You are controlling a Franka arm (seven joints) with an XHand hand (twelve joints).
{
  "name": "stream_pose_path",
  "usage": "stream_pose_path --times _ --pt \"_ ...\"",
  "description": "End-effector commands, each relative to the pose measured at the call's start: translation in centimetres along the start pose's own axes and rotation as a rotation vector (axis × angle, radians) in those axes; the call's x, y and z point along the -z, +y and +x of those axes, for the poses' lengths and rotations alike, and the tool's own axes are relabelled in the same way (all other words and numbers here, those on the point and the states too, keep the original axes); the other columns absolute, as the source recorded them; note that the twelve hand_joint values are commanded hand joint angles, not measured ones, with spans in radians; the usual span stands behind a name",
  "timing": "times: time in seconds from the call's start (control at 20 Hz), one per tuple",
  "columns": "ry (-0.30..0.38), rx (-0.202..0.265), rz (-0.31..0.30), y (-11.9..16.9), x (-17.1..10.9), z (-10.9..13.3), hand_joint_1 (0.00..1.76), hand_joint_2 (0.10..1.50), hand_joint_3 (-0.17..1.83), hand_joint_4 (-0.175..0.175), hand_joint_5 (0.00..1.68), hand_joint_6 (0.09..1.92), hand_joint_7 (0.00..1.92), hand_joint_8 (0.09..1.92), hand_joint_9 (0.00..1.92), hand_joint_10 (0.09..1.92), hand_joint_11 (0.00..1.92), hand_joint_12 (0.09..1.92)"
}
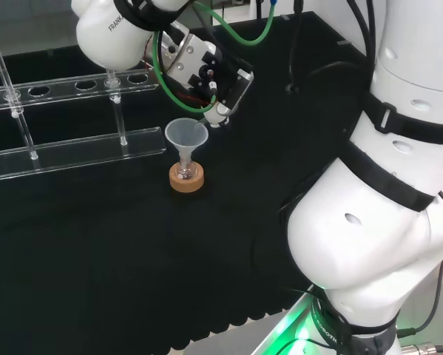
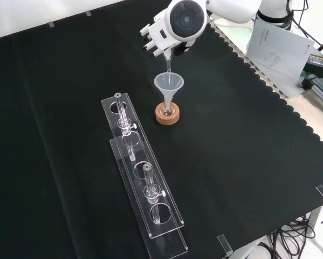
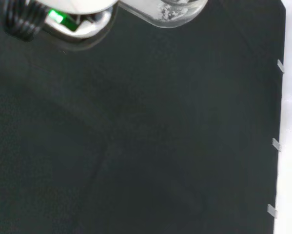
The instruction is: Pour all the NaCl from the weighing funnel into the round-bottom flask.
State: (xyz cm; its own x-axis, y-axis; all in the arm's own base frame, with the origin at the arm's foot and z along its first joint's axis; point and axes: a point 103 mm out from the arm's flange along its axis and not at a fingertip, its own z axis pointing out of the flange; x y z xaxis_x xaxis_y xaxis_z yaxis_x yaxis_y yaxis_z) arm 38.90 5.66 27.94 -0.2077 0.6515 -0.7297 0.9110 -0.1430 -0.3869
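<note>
A: Hand (image 1: 206,74) first. Where is the black and white robot hand, and what are its fingers doing?

B: In the head view it hangs just above and to the right of the clear plastic cone funnel (image 1: 186,135). In the front view it sits behind the arm's round grey-capped link, with white fingers (image 2: 149,39) poking out to the left. They appear curled round a slim clear glass weighing funnel (image 2: 168,60), whose narrow tip slants down into the cone funnel's mouth (image 2: 169,83).

A: And the flask?

B: The small clear round-bottom flask (image 1: 185,173) stands upright in a tan cork ring stand (image 1: 186,180) on the black cloth (image 1: 132,244), with the cone funnel's stem in its neck. I cannot tell what is inside it.

A: Any NaCl visible?

B: The wrist view shows white grains in a clear vessel (image 3: 177,12) at the edge.

A: Writing?

B: Letters run along the white arm link (image 1: 110,29), cut off. A printed sheet (image 2: 277,46) lies off the cloth, too small to make out.

A: Other ware?

B: A clear acrylic rack (image 2: 142,183) with round holes, holding upright glass tubes, lies near the stand.
</note>
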Motion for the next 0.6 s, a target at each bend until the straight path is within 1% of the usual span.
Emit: stream_pose_path --times 0.05,0.6 --pt "-0.035 -0.01 -0.002 -0.14 0.41 -0.01 1.1 0.69 0.65 0.175 1.2 0.8 0.72 0.66 1.09 0.32 0.78 1.08" --pt "-0.109 -0.019 0.006 -0.4 1.18 0.28 1.1 0.69 0.65 0.175 1.2 0.79 0.71 0.66 1.09 0.32 0.79 1.07"
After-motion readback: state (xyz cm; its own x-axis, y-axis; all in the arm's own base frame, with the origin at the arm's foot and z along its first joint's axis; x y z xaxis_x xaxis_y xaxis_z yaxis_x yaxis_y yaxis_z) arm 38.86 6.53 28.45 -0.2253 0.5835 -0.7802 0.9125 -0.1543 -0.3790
